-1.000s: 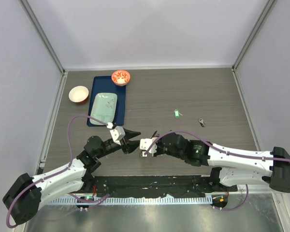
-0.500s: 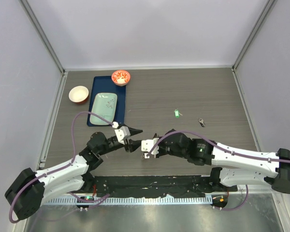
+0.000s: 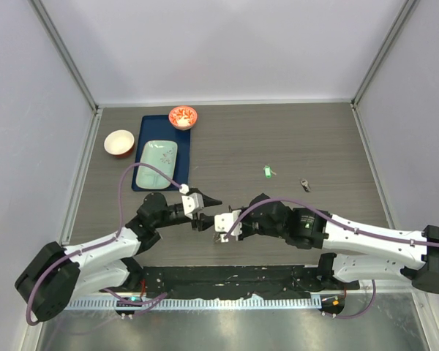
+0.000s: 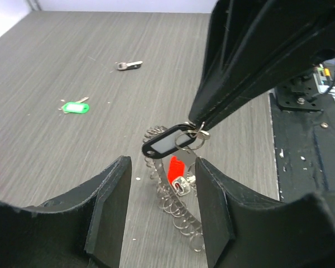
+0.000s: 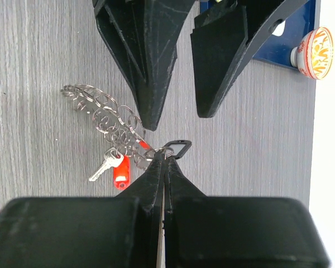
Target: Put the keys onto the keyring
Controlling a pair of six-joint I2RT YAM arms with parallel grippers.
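I can read no text, number or brand in any view, the dark key tag [image 4: 166, 145] has a white insert with no legible writing, the green key tag [image 4: 74, 106] is too small to read

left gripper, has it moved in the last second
Yes. The left gripper has shifted right, beyond the blue tray's near right corner.

Wore white shells [image 3: 366, 238] between black joints, trailed a looping purple cable [image 3: 121, 191] from each arm, carried a small white block [image 3: 194, 199] at each wrist, and ended in matte black, wedge-shaped fingers [image 4: 109, 206] on left hand [image 3: 209, 212] and right hand [image 3: 221, 227] alike.
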